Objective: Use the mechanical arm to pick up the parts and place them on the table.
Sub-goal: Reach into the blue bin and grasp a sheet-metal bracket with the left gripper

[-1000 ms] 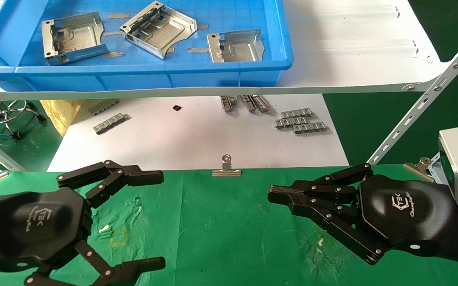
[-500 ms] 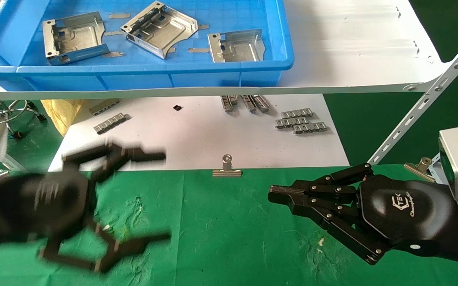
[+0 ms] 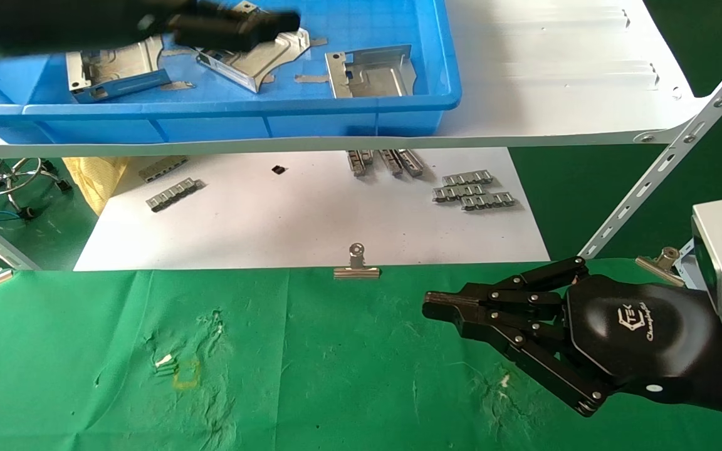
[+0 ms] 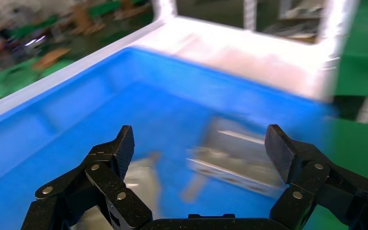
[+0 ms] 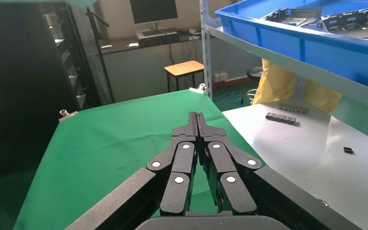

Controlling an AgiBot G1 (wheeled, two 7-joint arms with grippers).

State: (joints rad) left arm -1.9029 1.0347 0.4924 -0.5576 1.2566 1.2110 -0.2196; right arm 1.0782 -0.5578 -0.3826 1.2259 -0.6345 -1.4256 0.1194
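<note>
Dim room — monitor (image 5: 153, 10) on desk, wooden stool (image 5: 188, 68) below, dark cabinet (image 5: 26, 81).

Silver parts (image 3: 370, 74), blue bin (image 3: 261, 113), green table (image 3: 336, 376)

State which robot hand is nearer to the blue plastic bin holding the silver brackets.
The left. The left hand, fingers spread, is over the blue plastic bin and its silver brackets; the right hand, fingers together, is low over the green cloth table.
</note>
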